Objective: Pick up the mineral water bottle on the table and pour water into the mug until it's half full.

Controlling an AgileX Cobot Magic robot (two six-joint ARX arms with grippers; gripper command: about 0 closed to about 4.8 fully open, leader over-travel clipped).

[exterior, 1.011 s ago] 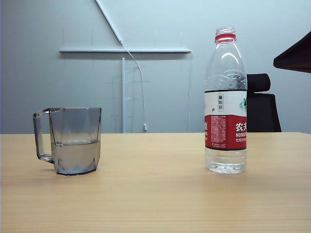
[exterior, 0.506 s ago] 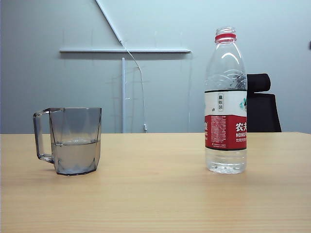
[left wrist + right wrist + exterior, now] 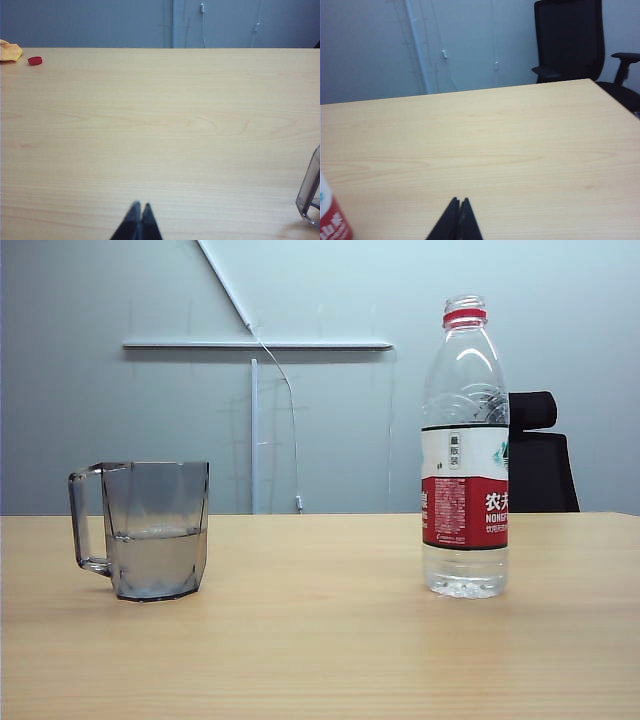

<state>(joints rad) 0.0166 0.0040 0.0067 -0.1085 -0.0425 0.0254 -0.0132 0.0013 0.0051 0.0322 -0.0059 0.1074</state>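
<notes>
The dark arm is gone from beside the bottle [image 3: 464,450]. The bottle stands right of the half-full mug [image 3: 150,530]. Left gripper [image 3: 139,206] and right gripper [image 3: 459,201] rest pinched closed, empty; best left parked.

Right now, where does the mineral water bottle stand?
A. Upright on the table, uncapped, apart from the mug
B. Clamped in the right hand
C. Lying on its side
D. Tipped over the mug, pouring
A. The mineral water bottle stands upright on the table with its neck open, well to the right of the mug; the right hand is shut on nothing, and the left hand is shut too.
</notes>
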